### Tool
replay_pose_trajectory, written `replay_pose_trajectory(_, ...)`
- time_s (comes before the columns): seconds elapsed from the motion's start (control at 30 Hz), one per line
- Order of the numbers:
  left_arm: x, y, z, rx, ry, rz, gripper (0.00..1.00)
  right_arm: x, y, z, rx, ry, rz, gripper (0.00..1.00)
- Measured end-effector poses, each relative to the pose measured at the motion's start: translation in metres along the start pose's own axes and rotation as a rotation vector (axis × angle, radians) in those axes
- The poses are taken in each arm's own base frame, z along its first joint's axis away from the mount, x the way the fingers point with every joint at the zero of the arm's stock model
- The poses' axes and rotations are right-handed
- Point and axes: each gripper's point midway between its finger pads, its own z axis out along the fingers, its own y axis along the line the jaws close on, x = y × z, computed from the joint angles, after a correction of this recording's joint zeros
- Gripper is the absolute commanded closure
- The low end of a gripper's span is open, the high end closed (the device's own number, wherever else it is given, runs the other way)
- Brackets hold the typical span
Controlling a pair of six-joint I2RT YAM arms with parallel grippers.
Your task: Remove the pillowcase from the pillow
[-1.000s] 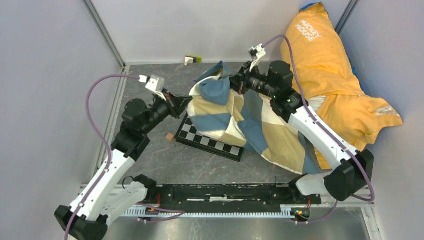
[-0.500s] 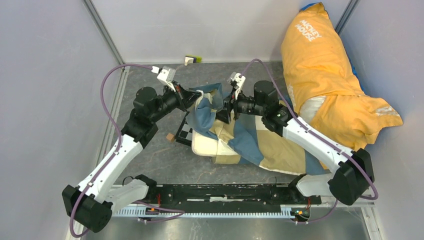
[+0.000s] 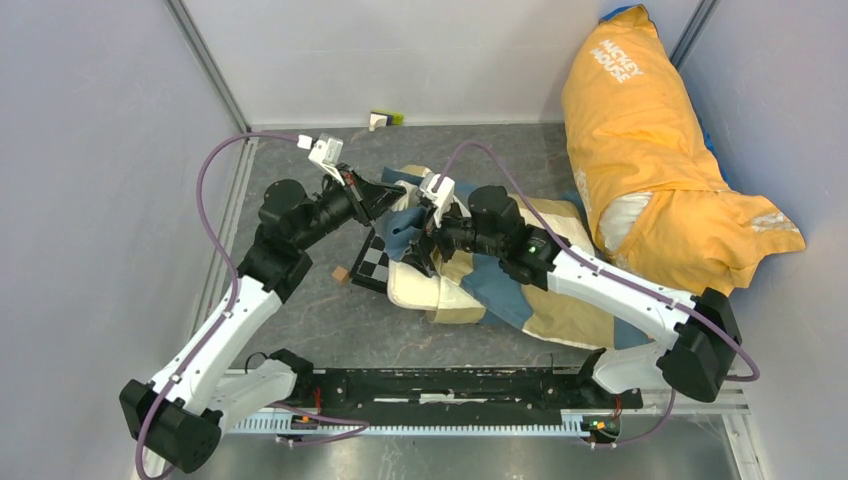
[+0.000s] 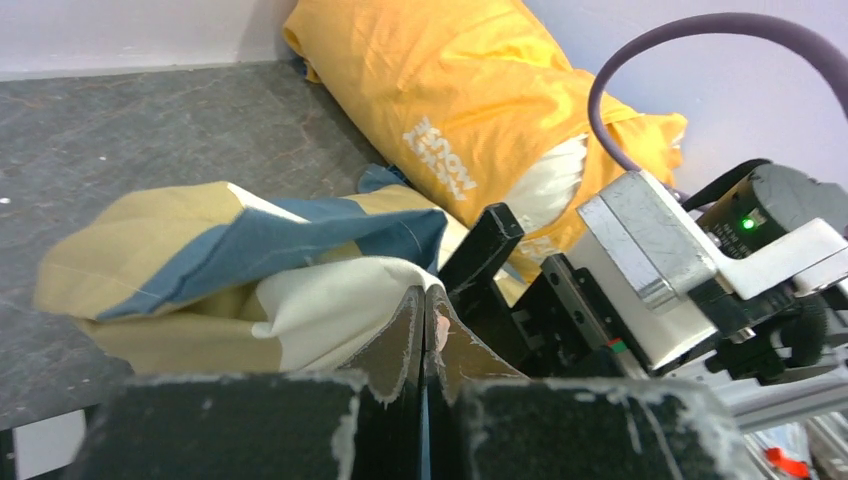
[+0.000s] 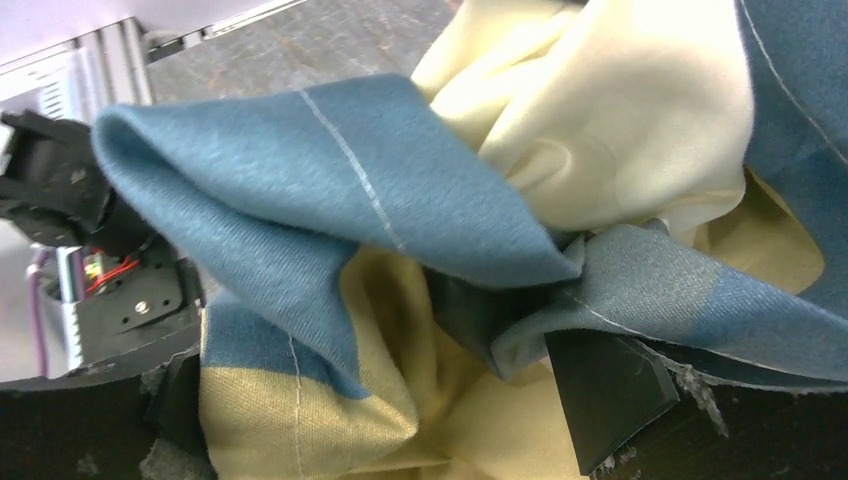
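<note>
The blue, tan and cream checked pillowcase (image 3: 505, 295) lies bunched in the middle of the table, partly under my right arm. The pillow is hidden; I cannot tell it from the cover's cream checks. My left gripper (image 3: 385, 195) is shut on a cream fold of the pillowcase (image 4: 230, 245), pinched right at the fingertips of the left gripper (image 4: 425, 292). My right gripper (image 3: 418, 248) stands open just to the right of it. In the right wrist view, folds of the pillowcase (image 5: 330, 190) are loosely crumpled between the spread jaws of the right gripper (image 5: 400, 400).
A big orange "Mickey Mouse" bundle (image 3: 650, 150) fills the back right corner. A black-and-white checkerboard (image 3: 368, 262) pokes out from under the cloth on the left, with a small wooden block (image 3: 342, 274) beside it. A small green-and-white object (image 3: 384, 118) sits by the back wall.
My right gripper opened, let the pillowcase go, and moved down and toward the front of the table. The raised cloth partly sank. My left gripper kept its hold and shifted back-right.
</note>
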Motion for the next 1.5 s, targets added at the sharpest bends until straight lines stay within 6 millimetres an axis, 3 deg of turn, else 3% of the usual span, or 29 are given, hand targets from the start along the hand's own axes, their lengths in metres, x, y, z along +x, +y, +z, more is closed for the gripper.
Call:
replay_pose_trajectory(0.07,-0.001,-0.006,-0.002,0.013,-0.003,-0.016,0.98,-0.003,-0.001,0.002,0.042,-0.011,-0.021,0.03)
replay_pose_trajectory(0.13,-0.002,-0.014,-0.004,0.034,-0.005,-0.030,0.98,-0.009,-0.001,0.005,0.069,-0.035,-0.038,0.23)
replay_pose_trajectory(0.2,-0.003,-0.020,-0.006,0.052,-0.009,-0.043,0.98,-0.017,-0.002,0.008,0.099,-0.067,-0.056,0.71)
replay_pose_trajectory(0.27,-0.006,-0.025,-0.008,0.065,-0.017,-0.060,0.97,-0.024,-0.007,0.011,0.141,-0.098,-0.063,0.99)
replay_pose_trajectory(0.33,-0.008,-0.028,-0.010,0.068,-0.022,-0.074,0.88,-0.028,-0.013,0.010,0.188,-0.134,-0.052,1.00)
replay_pose_trajectory(0.47,-0.002,-0.020,-0.015,-0.002,0.000,-0.126,0.32,-0.024,-0.028,0.000,0.292,-0.181,-0.012,1.00)
replay_pose_trajectory(0.5,-0.001,-0.014,-0.017,-0.037,0.005,-0.140,0.26,-0.024,-0.032,-0.002,0.316,-0.185,-0.001,1.00)
replay_pose_trajectory(0.57,0.004,-0.003,-0.022,-0.113,0.009,-0.163,0.21,-0.021,-0.041,-0.007,0.371,-0.184,0.028,1.00)
replay_pose_trajectory(0.73,0.023,0.018,-0.046,-0.238,0.011,-0.183,0.19,-0.019,-0.058,-0.015,0.445,-0.194,0.110,1.00)
replay_pose_trajectory(0.8,0.041,0.027,-0.056,-0.267,0.026,-0.192,0.16,-0.020,-0.063,-0.018,0.454,-0.203,0.138,1.00)
replay_pose_trajectory(0.9,0.080,0.046,-0.070,-0.324,0.088,-0.218,0.02,-0.020,-0.066,-0.018,0.448,-0.208,0.162,1.00)
replay_pose_trajectory(1.1,0.152,0.079,-0.084,-0.425,0.228,-0.306,0.00,-0.018,-0.058,-0.015,0.401,-0.201,0.178,1.00)
replay_pose_trajectory(1.3,0.180,0.097,-0.069,-0.474,0.320,-0.368,0.07,-0.016,-0.049,-0.012,0.347,-0.186,0.180,1.00)
replay_pose_trajectory(1.43,0.192,0.098,-0.054,-0.442,0.361,-0.412,0.26,-0.019,-0.046,-0.010,0.329,-0.163,0.173,1.00)
replay_pose_trajectory(1.47,0.191,0.096,-0.049,-0.420,0.357,-0.426,0.34,-0.021,-0.046,-0.009,0.326,-0.158,0.170,1.00)
replay_pose_trajectory(1.5,0.190,0.092,-0.044,-0.390,0.350,-0.440,0.50,-0.024,-0.046,-0.007,0.322,-0.151,0.165,1.00)
